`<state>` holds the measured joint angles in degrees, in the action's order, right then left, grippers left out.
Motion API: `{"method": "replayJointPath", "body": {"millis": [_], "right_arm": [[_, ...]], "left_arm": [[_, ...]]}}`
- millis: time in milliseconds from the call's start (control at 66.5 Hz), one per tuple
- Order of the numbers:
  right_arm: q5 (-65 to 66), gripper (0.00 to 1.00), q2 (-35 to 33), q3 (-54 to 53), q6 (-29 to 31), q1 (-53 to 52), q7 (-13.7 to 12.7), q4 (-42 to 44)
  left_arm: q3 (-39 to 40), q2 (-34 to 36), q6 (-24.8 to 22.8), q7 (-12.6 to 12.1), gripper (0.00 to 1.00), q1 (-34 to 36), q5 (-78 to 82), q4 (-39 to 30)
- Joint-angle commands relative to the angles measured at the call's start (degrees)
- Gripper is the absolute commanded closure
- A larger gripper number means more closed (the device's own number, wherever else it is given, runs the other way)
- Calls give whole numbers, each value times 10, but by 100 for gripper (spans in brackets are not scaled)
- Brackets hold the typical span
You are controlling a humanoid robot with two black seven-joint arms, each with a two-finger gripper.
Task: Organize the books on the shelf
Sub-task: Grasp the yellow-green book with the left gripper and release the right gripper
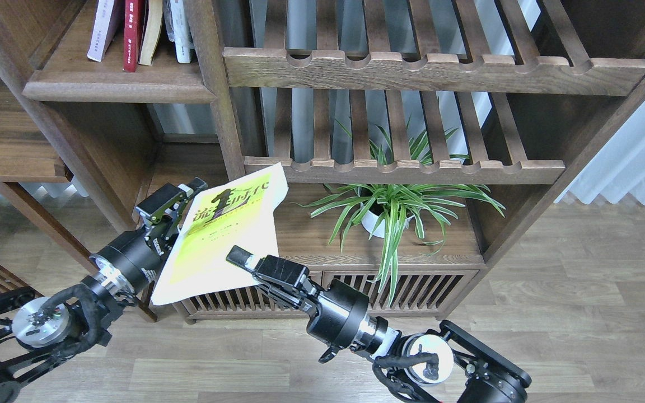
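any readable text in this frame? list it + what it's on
"流" and a big "1": start of the black title on the yellow-green book, held in the left gripper; the remaining characters are skewed, unreadable.
Small print lower on that cover: too small.
Spines of the shelved books: too small.
Label on the left gripper: blurred.
Right gripper: none.

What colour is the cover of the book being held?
Yellow-green with black title characters, on the book; head view.

A home living room: dark wooden bookcase (216, 112), potted spider plant (389, 207), wood-plank floor (580, 313), white curtain (641, 151).
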<state>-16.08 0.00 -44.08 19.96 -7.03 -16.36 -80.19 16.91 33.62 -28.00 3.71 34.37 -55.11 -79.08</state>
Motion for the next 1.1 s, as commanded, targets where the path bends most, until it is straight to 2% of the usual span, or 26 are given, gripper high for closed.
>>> {"method": "replayJointPath", "body": {"millis": [0,195,271,301,691,1082], "right_arm": [[0,94,0,0,0,1,0,0],[0,94,0,0,1,2,1,0],[0,94,0,0,0,2,1,0],[0,94,0,0,1,2,1,0],[3,93,0,-22,0,0,2,21],[4,90,0,-71,3,-5,1,63]], "left_arm": [[-4,0,0,0,40,-4,0,0],[-19,0,0,0,63,-4,2,1],[-21,2,0,2,80,-5,3,2],[-22,2,0,3,94,-5,3,3],[-46,43,0,9,99,-4,34,2],[-47,79,0,10,99,-5,46,2]]}}
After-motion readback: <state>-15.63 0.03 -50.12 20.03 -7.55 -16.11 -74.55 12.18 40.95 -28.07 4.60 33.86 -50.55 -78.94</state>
